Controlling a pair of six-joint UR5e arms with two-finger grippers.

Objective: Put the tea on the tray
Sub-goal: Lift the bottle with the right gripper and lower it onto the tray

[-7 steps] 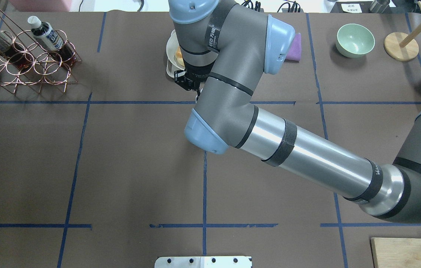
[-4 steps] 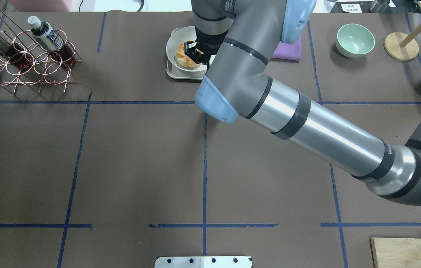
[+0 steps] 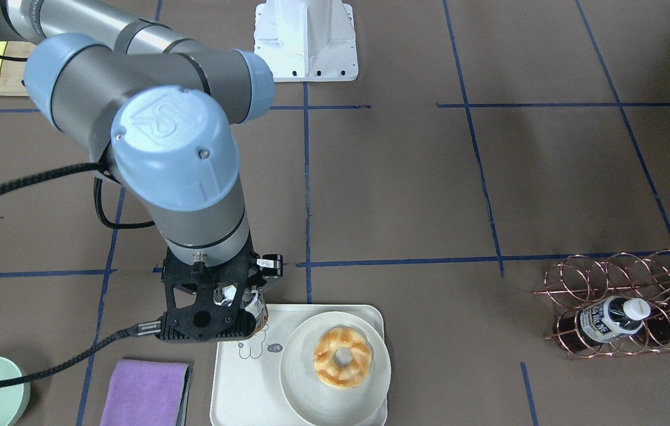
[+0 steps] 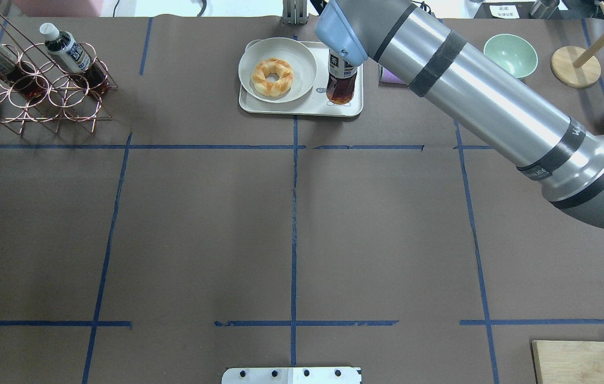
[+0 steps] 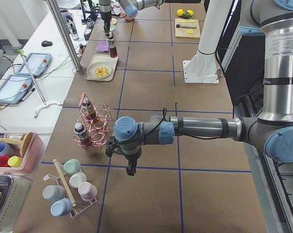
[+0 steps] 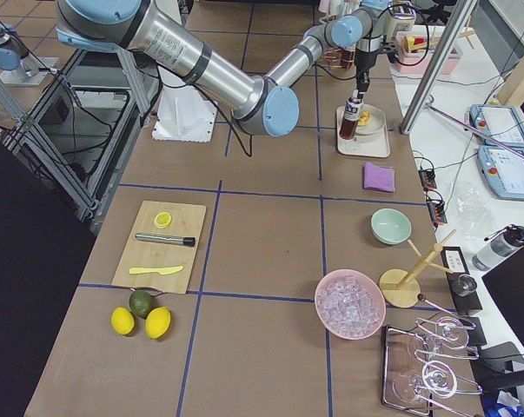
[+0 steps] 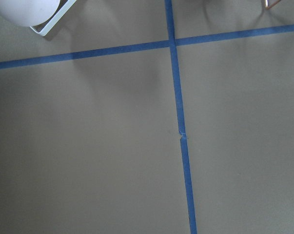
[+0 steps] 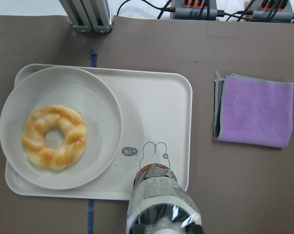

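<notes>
My right gripper (image 3: 239, 303) is shut on the cap end of a tea bottle (image 4: 341, 82), which hangs upright with dark liquid and a whitish label. The bottle is over the right part of the cream tray (image 4: 280, 110), by the drawn bear (image 8: 154, 153). In the right wrist view the bottle (image 8: 161, 204) covers the tray's (image 8: 156, 107) near right corner. I cannot tell whether its base touches the tray. Two more tea bottles (image 4: 70, 50) lie in the copper wire rack (image 4: 40, 96). My left gripper (image 5: 130, 170) hangs over bare table; I cannot tell its state.
A round white plate (image 4: 302, 61) with a donut (image 4: 272, 77) fills the tray's left part. A purple cloth (image 8: 254, 109) lies right of the tray. A green bowl (image 4: 510, 57) and a wooden stand (image 4: 575, 66) are further right. A wooden board (image 4: 574, 362) lies at the near right.
My right arm has swung away from the robot and to the right, across the plate, carrying the bottle. The bottle now hangs over the tray's right part.
</notes>
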